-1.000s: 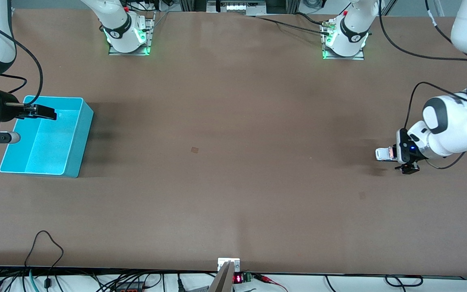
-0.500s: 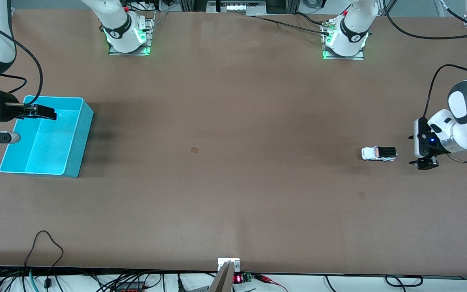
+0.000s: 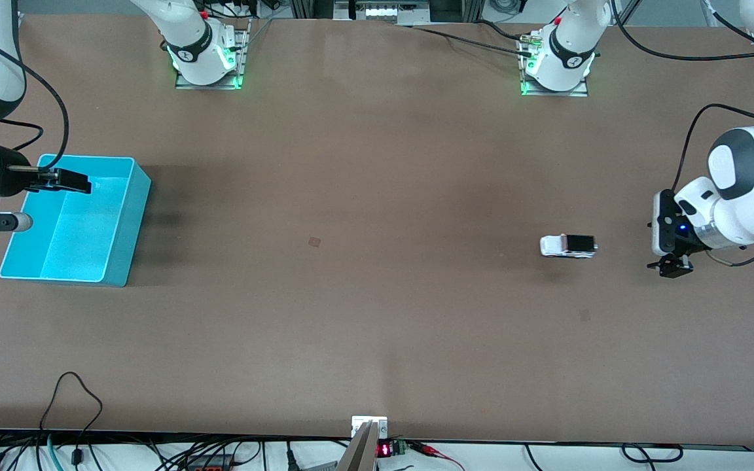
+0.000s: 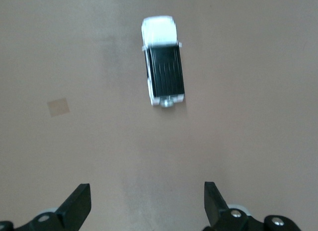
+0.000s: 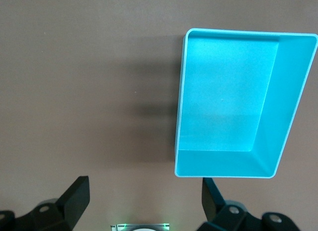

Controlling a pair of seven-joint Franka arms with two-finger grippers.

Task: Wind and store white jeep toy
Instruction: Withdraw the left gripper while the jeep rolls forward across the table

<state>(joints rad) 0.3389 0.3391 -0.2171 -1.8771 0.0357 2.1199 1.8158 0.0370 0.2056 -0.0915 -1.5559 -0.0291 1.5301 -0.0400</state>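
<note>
Front view, from the right arm's end across: right tool [image 3: 66, 181] waiting over cyan bin [image 3: 125, 222], fingers spread, nothing held. White jeep toy [image 3: 568, 246] on bare desk [image 3: 364, 314], apart from left tool [image 3: 670, 265], also spread and empty, raised well above the desk. Judged light, rigid, smooth plastic, free-rolling on its wheels; best pinched across the flat side panels, mid-body.

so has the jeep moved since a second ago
Yes. The white jeep toy has rolled along the table toward the cyan bin, away from the open left gripper.
</note>
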